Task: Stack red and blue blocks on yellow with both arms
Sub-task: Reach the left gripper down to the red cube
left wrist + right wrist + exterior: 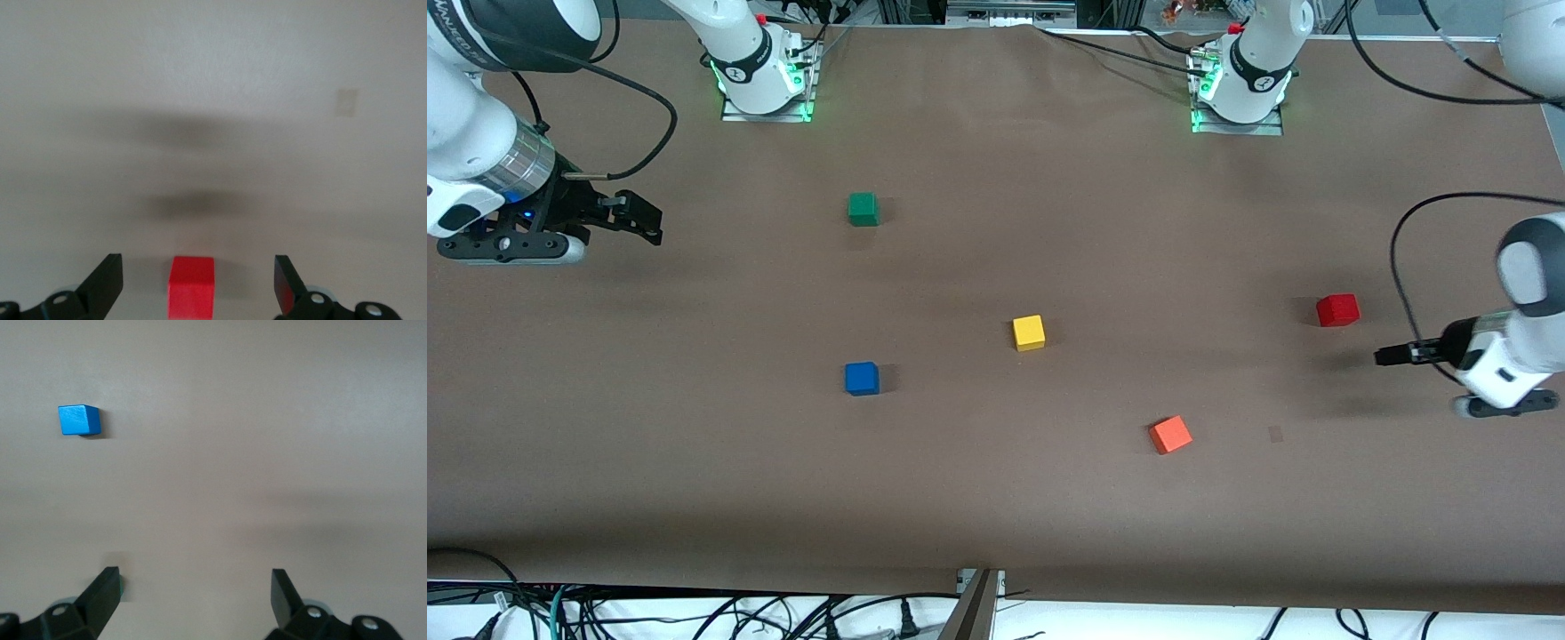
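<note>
Overhead, the left end effector (pixel 1380 356) hovers spread above the red block (pixel 1337 310). The right end effector (pixel 643 224) hangs spread at its worktop (pixel 996 498) end, well apart from the blue block (pixel 862 378). Both arms are cut off by the frame edges.

Red cube (pixel 1337 310), blue cube (pixel 862 378), yellow cube (pixel 1029 332) lie apart, unstacked.

Plain brown table (pixel 996 498). Five plain cubes: red (pixel 1337 310), blue (pixel 862 378), yellow (pixel 1029 332), green (pixel 863 209), orange-red (pixel 1170 435). White arms with black bands; black left gripper (pixel 1385 356) and right gripper (pixel 649 224).
</note>
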Available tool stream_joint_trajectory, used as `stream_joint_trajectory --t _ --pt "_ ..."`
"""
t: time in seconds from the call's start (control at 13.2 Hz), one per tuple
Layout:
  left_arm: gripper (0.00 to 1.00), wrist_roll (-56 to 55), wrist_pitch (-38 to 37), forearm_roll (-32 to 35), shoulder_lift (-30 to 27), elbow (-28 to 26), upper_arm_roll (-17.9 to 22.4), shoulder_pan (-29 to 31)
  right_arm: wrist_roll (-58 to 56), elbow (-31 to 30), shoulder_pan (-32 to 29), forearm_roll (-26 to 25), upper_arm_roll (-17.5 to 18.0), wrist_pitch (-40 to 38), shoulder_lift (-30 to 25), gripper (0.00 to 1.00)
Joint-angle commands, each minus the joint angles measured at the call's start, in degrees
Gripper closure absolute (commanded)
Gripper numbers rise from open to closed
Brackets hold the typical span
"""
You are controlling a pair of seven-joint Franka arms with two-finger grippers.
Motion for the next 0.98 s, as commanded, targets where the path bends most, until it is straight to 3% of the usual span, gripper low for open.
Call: stream_joint_trajectory --t 0.0,0.3,0.83,0.91 --pt "0.00 1.48 8.57 0.00 -2.96 -10.52 0.02 0.00 0.84 -0.33 0.08 -0.31 0.21 -0.10 -0.13 0.00" --pt "0.00 4.38 14.13 0.00 -3.40 -17.30 0.10 0.70 0.75 -0.69 0.08 -0.31 0.21 -0.54 -0.39 0.00" --pt "0.00 5.35 14.40 0.00 -6.48 -23.73 0.10 1.67 0.75 -1.39 0.08 -0.31 0.21 -0.63 -0.57 0.00" --pt "0.11 5.79 14.31 0.00 -6.39 -23.99 0.10 1.68 0.75 -1.39 0.08 -0.31 0.21 -0.63 -0.57 0.00"
